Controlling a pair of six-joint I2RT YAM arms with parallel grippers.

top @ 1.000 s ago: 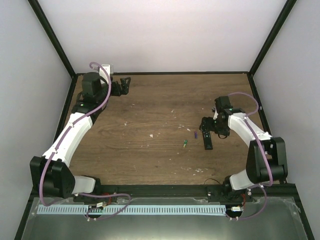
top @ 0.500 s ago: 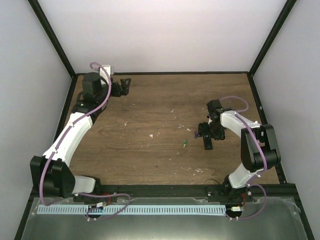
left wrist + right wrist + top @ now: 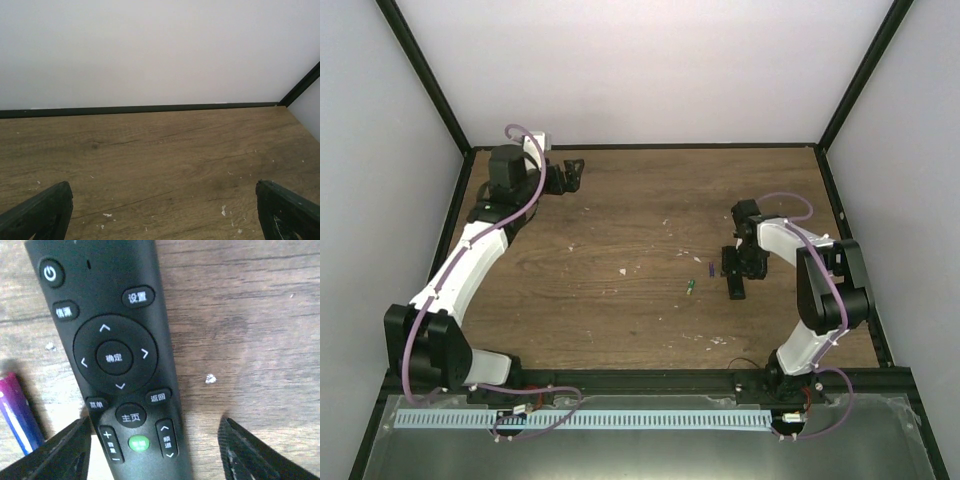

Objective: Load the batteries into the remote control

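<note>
The black remote control (image 3: 115, 355) lies button side up on the wooden table; its near end shows in the top view (image 3: 735, 287). My right gripper (image 3: 155, 460) is open and low over it, with the remote between its fingers (image 3: 55, 455); it also shows in the top view (image 3: 740, 262). The purple battery (image 3: 17, 412) lies on the table just left of the remote, also seen in the top view (image 3: 710, 269). The green battery (image 3: 690, 287) lies a little further left. My left gripper (image 3: 570, 170) is open and empty at the far back left.
The left wrist view shows only bare wood, the black back rail (image 3: 150, 108) and the white wall. Black frame posts (image 3: 845, 95) edge the table. Small white flecks (image 3: 623, 270) dot the wood.
My right gripper has moved down onto the remote's far part, with the arm folding in. The remote and both batteries lie where they were. The left arm has barely shifted.
</note>
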